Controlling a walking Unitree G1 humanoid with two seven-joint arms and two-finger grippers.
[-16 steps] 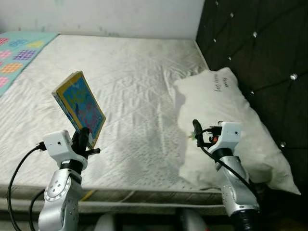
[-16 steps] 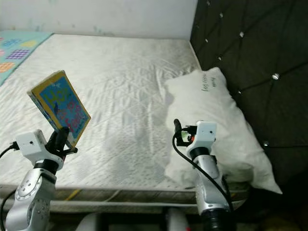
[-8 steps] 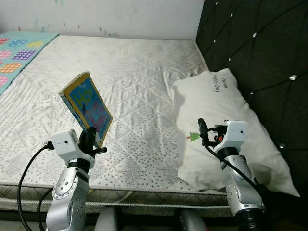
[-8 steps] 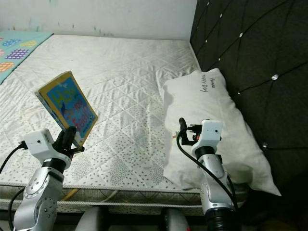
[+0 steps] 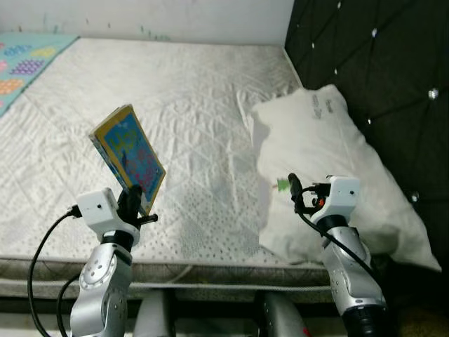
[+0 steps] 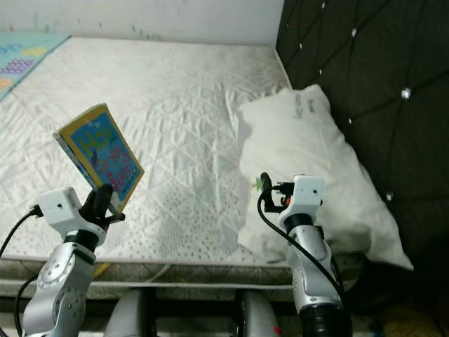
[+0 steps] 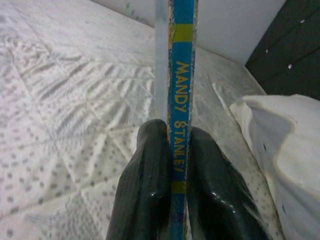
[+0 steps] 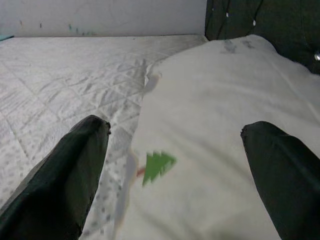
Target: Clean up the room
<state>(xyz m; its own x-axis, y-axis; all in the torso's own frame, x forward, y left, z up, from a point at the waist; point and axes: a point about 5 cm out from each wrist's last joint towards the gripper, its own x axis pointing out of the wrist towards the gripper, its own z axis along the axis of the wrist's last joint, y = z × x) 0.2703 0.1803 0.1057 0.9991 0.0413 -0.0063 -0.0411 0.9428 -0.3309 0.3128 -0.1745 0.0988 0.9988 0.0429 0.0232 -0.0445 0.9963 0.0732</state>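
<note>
left end effector (image 5: 132,203) clamped the book (image 5: 128,156) by its lower edge, tilted above the bed (image 5: 189,119). right end effector (image 8: 175,165) spread wide, hovered over the pillow (image 5: 330,161).

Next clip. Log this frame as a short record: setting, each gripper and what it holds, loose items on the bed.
setting: bare quilted mattress against a dark tufted headboard
left gripper: shut on a thin blue and yellow book, held tilted above the mattress near its front edge; spine reads MANDY STANLEY
right gripper: open, empty, pointed at the pillow
pillow: white, lying beside the headboard, handwriting near its far end
small green tree shape: on the pillow's left edge, between the right fingers' line of sight
colourful mat: at the far left of the mattress
</note>
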